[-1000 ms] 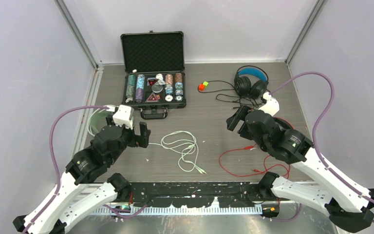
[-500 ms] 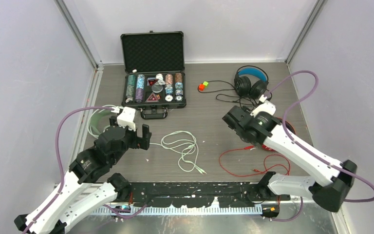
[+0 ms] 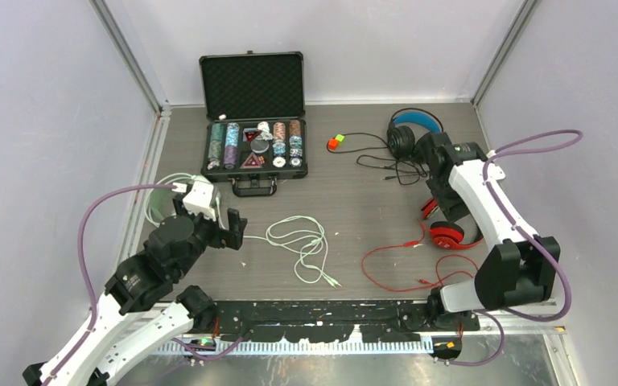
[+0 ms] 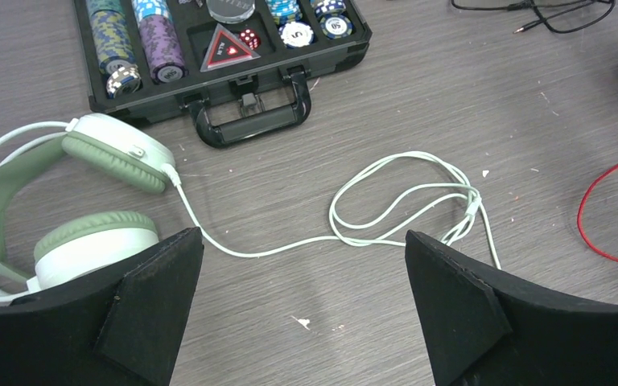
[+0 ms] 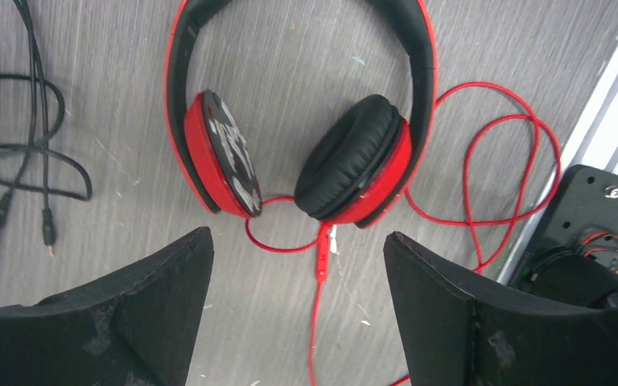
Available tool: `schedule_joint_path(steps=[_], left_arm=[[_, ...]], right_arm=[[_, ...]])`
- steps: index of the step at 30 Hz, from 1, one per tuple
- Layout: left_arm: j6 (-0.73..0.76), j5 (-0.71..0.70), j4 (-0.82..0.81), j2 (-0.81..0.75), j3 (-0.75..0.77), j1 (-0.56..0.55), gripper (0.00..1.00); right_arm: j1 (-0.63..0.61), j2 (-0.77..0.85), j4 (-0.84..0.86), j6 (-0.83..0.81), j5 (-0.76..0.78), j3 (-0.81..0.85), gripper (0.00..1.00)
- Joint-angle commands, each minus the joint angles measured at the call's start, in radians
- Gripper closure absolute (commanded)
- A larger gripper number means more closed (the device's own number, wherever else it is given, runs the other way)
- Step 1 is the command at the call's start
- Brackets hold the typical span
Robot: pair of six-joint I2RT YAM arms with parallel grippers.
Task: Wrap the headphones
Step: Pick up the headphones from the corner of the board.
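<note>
1. Below your right gripper [image 5: 298, 241], jaws wide, empty: red headphones [image 5: 354, 161], cable [image 5: 320, 253] loose.
2. Your left gripper [image 4: 302, 241] open beside mint headphones [image 4: 105, 153].
3. Probably approach step; next pinch the cable, coil it.

The case [image 3: 253, 87] sits at the back of the tabletop [image 3: 354, 201]. The left headphones [image 4: 113, 153] lie before it, the back headphones [image 3: 406, 137] to its right, the right headphones [image 5: 350, 157] nearer

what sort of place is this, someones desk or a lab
Most likely a robotics lab test cell: plain walls on aluminium posts enclose the table, the left arm and right arm are bolted at its edge, and props like the poker chip case look staged.
</note>
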State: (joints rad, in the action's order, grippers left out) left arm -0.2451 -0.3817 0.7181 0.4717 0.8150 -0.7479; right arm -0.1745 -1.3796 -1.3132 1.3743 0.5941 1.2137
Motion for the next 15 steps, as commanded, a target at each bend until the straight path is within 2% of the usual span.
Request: schedule_joint_path(steps=[1, 5, 9, 15], left_arm=[[0.018, -0.006, -0.042, -0.042, -0.008, -0.004, 0.01], [0.032, -0.013, -0.061, -0.073, -0.027, -0.004, 0.0], [0.049, -0.035, -0.065, -0.081, -0.036, -0.004, 0.0], [0.051, -0.037, -0.053, -0.089, -0.033, -0.004, 0.0]], right_arm=[[0.073, -0.098, 0.088, -0.028, -0.054, 0.075, 0.18], [0.11, -0.23, 0.111, -0.061, -0.09, 0.122, 0.18], [0.118, -0.32, 0.218, -0.149, -0.084, 0.127, 0.2], [0.118, -0.328, 0.312, -0.281, -0.083, 0.081, 0.4]])
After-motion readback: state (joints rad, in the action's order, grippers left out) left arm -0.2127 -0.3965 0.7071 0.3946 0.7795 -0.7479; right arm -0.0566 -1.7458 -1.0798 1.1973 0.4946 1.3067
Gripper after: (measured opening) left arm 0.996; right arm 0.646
